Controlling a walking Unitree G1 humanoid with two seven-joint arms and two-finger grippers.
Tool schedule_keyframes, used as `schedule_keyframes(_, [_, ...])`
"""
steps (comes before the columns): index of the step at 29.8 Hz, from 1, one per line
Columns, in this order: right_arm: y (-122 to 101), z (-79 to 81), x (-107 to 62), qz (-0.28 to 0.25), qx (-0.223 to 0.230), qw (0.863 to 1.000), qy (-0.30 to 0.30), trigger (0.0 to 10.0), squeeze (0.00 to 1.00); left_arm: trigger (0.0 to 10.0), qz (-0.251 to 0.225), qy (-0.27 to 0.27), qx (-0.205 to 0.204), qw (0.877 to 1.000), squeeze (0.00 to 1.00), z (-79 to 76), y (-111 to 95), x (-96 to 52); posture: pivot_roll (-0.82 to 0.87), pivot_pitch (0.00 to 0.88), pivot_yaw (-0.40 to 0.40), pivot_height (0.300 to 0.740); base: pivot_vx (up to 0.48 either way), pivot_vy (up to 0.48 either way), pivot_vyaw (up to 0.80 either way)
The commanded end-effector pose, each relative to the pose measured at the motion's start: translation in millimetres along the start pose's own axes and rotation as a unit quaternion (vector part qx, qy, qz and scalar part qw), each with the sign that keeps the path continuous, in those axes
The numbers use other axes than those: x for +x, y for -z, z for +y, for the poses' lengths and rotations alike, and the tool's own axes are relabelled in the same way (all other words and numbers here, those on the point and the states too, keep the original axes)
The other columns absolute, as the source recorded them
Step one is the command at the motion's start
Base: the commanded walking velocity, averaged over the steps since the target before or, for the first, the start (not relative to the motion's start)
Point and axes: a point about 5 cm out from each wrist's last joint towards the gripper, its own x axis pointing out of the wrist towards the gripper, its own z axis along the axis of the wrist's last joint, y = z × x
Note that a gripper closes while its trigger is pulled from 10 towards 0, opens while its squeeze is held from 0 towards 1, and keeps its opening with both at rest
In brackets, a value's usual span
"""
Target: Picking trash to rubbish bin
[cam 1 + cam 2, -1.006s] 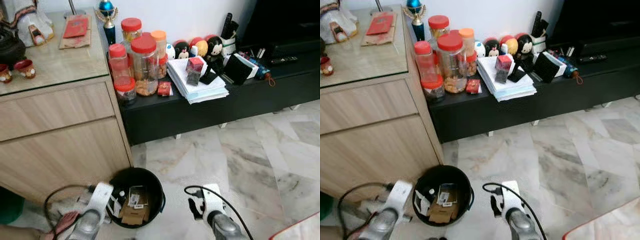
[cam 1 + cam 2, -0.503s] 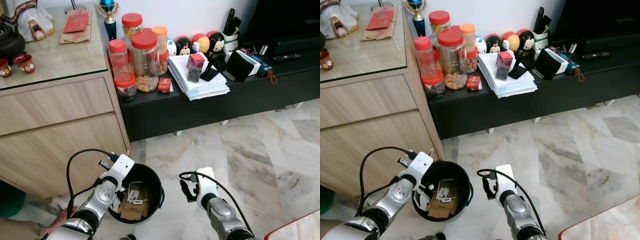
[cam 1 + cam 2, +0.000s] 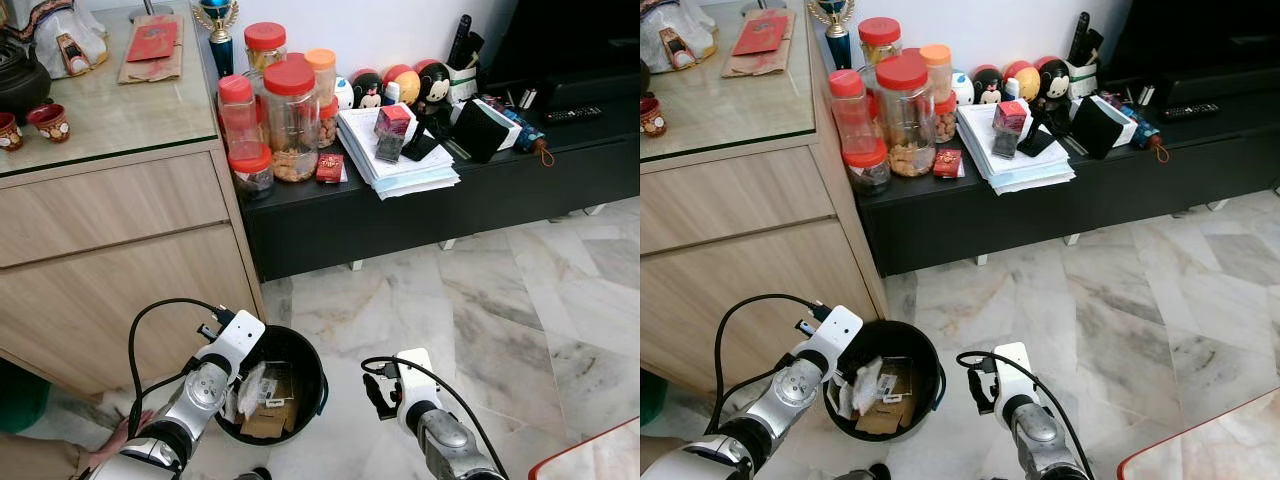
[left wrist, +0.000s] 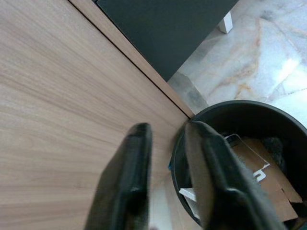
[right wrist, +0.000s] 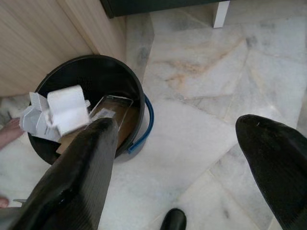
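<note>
Crumpled white trash [image 5: 64, 109] inside the black rubbish bin [image 3: 312, 362], atop cardboard, beside the wooden cabinet [image 3: 120, 260]. Left gripper [image 4: 165, 167] over the bin's rim, fingers narrowly parted, empty. Right gripper [image 5: 180, 163] spread wide over marble floor [image 3: 480, 310] beside the bin.

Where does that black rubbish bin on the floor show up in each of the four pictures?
Left eye view: black rubbish bin, low centre-left, beside the wooden cabinet.
Right eye view: low left of centre, beside the cabinet.
Left wrist view: lower right corner.
Right wrist view: left of centre.
Shared landmark: the brown cardboard lying inside the bin.
</note>
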Motion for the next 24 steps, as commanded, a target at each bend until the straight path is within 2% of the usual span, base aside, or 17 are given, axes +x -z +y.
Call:
schedule_keyframes(1, [10,-0.6,-2.9,0.018,0.005,1.000,0.004,10.0,0.00,10.0,0.014,0.003,0.001,1.000,1.00,-0.7,8,-3.3,0.10,0.181,-0.021,0.740,0.000,0.000,0.00])
schedule_keyframes(3, [11,-0.8,-3.4,0.020,0.007,1.000,0.006,10.0,0.00,10.0,0.017,0.004,0.003,1.000,1.00,-0.8,9,-3.6,0.10,0.181,-0.019,0.740,0.000,0.000,0.00])
schedule_keyframes(4, [13,-0.9,-3.9,0.021,0.008,1.000,0.006,10.0,0.00,10.0,0.022,0.005,0.003,1.000,0.82,-1.2,12,-4.7,0.10,0.181,-0.018,0.740,0.000,0.000,0.00])
schedule_keyframes(5, [13,-1.0,-4.3,0.022,0.009,1.000,0.007,10.0,0.00,10.0,0.025,0.005,0.002,1.000,0.82,-1.6,14,-5.5,0.10,0.181,-0.018,0.740,0.000,0.000,0.00])
schedule_keyframes(6, [17,-1.2,-5.3,0.028,0.010,1.000,0.008,10.0,0.00,10.0,0.038,0.003,-0.001,0.999,0.00,-2.0,21,-8.8,0.10,0.181,-0.016,0.740,0.000,0.000,0.00])
schedule_keyframes(7, [23,-1.5,-7.3,0.040,0.013,0.999,0.009,10.0,0.00,10.0,0.068,-0.006,-0.024,0.997,0.00,-2.0,36,-16.4,0.10,0.180,-0.012,0.740,0.000,0.000,0.00])
schedule_keyframes(9, [30,-1.7,-9.8,0.055,0.017,0.998,0.011,10.0,0.00,10.0,0.105,-0.019,-0.059,0.992,0.00,-1.8,53,-25.8,0.10,0.179,-0.011,0.740,0.000,0.000,0.00])
schedule_keyframes(12, [49,-1.9,-17.0,0.095,0.019,0.995,0.013,10.0,0.00,10.0,0.180,-0.051,-0.130,0.974,0.00,-3.2,89,-49.2,0.10,0.179,-0.008,0.740,0.000,0.000,0.00])
schedule_keyframes(13, [63,-2.4,-23.7,0.121,0.021,0.992,0.017,10.0,0.00,10.0,0.249,-0.075,-0.162,0.952,0.00,-7.5,120,-75.3,0.11,0.180,-0.006,0.740,0.000,0.000,0.00])
schedule_keyframes(14, [73,-2.8,-29.4,0.137,0.027,0.990,0.021,10.0,0.00,10.0,0.300,-0.092,-0.179,0.932,0.00,-12.0,142,-98.2,0.11,0.182,-0.007,0.740,0.000,0.000,0.00])
schedule_keyframes(15, [73,-2.8,-29.4,0.137,0.027,0.990,0.021,10.0,0.00,10.0,0.300,-0.092,-0.179,0.932,0.00,-12.0,142,-98.2,0.11,0.182,-0.007,0.740,0.000,0.000,0.00])
schedule_keyframes(17, [86,-5.0,-37.0,0.158,0.030,0.987,0.029,10.0,0.00,10.0,0.334,-0.101,-0.195,0.917,0.00,-19.6,160,-120.9,0.12,0.185,-0.008,0.740,0.000,0.000,0.00])
schedule_keyframes(18, [86,-5.0,-37.0,0.158,0.030,0.987,0.029,10.0,0.00,10.0,0.334,-0.101,-0.195,0.917,0.00,-19.6,160,-120.9,0.12,0.185,-0.008,0.740,0.000,0.000,0.00])
schedule_keyframes(20, [98,-6.7,-44.3,0.178,0.031,0.983,0.034,10.0,0.00,10.0,0.364,-0.108,-0.209,0.901,0.00,-26.3,172,-138.6,0.12,0.184,-0.009,0.740,0.000,0.000,0.00])
schedule_keyframes(24, [104,-9.2,-48.9,0.188,0.039,0.981,0.042,10.0,0.00,10.0,0.377,-0.114,-0.217,0.893,0.00,-28.9,177,-146.6,0.11,0.182,-0.007,0.740,0.000,0.000,0.00])
